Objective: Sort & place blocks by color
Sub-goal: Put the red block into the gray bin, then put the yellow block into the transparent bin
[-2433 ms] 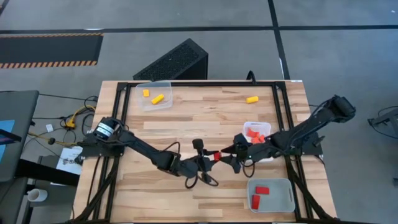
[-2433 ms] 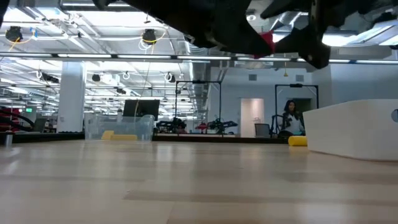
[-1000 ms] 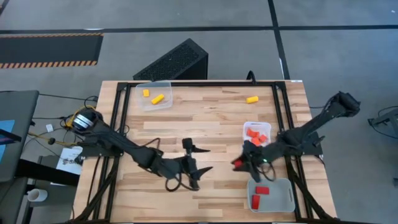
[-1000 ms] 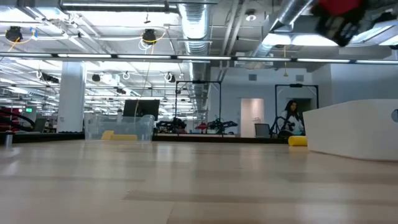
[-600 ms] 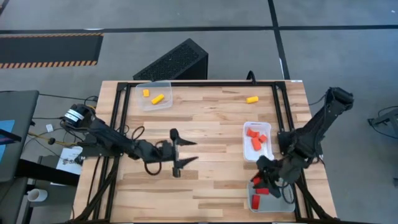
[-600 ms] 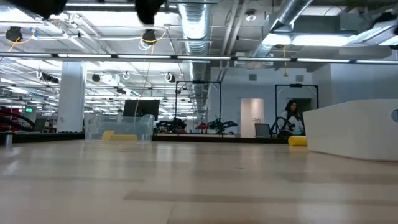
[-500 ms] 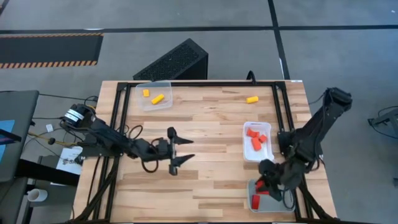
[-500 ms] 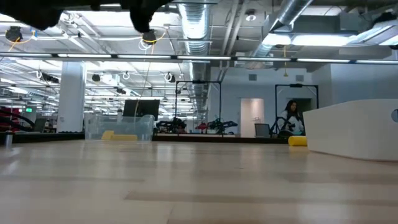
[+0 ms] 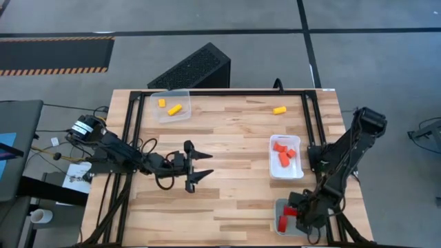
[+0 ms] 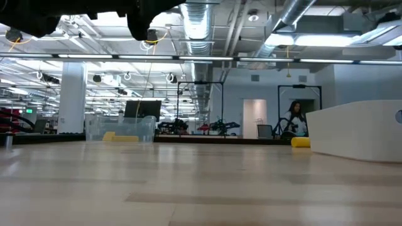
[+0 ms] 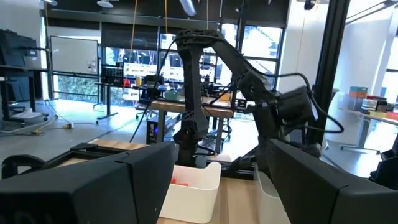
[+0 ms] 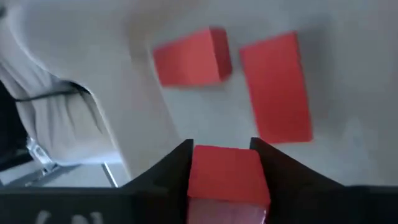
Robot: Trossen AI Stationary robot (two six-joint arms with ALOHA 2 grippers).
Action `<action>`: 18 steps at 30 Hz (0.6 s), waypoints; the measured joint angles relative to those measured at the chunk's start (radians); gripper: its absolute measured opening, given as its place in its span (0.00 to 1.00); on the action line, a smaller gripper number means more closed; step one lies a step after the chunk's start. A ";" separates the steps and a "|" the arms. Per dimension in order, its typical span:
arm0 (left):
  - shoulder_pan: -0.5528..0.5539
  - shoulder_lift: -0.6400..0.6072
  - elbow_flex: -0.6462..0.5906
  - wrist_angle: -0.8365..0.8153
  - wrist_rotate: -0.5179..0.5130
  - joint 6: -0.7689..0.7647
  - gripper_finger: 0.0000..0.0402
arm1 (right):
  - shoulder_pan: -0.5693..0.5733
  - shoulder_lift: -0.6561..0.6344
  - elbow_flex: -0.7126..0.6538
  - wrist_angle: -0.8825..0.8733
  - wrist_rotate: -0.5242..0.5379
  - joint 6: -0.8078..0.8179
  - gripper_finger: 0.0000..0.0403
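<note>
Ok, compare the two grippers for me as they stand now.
The left gripper hangs over bare wood at mid-table, jaws spread and empty; the right gripper reaches into the grey tray at the near right corner, a red block between its fingers. Both are dark and two-fingered.

One camera looks straight down on the table [image 9: 227,138]; another sits level at its surface, facing the room. Wrist cameras ride close; only the left one sees the white tray [image 11: 189,186].
</note>
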 joint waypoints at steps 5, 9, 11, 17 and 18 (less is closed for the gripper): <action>0.000 0.000 0.000 -0.002 0.000 0.000 0.61 | -0.014 0.039 0.000 0.006 -0.085 0.021 0.58; 0.000 0.000 0.000 -0.003 -0.001 -0.004 0.61 | -0.036 0.018 0.000 0.009 -0.131 0.025 0.70; 0.000 0.000 0.000 -0.003 -0.003 0.000 0.61 | -0.045 -0.009 0.000 0.009 -0.136 0.029 0.73; 0.016 0.000 0.000 -0.010 -0.004 -0.002 0.61 | -0.037 -0.080 0.000 -0.024 -0.143 0.044 0.74; 0.019 0.000 0.000 -0.010 -0.004 -0.003 0.61 | -0.037 -0.090 0.000 -0.024 -0.152 0.049 0.73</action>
